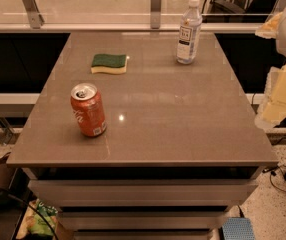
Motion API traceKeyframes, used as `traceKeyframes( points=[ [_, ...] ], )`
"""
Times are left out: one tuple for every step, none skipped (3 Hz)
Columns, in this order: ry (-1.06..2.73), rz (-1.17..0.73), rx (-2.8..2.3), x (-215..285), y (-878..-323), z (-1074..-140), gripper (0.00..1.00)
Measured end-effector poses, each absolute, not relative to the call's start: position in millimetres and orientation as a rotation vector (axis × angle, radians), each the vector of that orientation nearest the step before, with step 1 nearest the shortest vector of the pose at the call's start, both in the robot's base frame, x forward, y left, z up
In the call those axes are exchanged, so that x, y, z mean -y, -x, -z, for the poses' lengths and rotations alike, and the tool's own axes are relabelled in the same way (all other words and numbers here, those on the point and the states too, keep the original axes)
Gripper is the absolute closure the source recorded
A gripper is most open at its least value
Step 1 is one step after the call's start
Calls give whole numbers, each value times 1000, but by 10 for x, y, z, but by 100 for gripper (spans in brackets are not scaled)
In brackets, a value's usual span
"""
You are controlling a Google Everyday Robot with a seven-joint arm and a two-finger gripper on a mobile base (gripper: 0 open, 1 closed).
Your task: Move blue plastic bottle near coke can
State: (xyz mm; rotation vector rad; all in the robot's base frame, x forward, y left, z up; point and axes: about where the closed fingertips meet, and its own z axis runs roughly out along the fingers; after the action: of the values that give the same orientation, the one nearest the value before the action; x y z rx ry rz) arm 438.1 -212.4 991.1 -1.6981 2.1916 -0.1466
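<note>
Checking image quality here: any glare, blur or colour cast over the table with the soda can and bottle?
Camera view: warm orange cast overall; a small glare spot on the glossy grey tabletop, right of the orange-red soda can; the clear plastic water bottle stands against a brighter strip behind; the pale gripper at the right edge is blurred, out of focus.
</note>
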Motion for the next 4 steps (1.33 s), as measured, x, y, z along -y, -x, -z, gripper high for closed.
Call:
traceKeyframes(
  points=[
    [1698,147,-2192,2124,-4381,-9911,0],
    [1650,132,-2195,2130,-4431,-9940,0],
    [1539,89,-2194,2135,-4620,-9984,0],
    [1423,52,-2166,2126,-4856,-10040,0]
  ],
)
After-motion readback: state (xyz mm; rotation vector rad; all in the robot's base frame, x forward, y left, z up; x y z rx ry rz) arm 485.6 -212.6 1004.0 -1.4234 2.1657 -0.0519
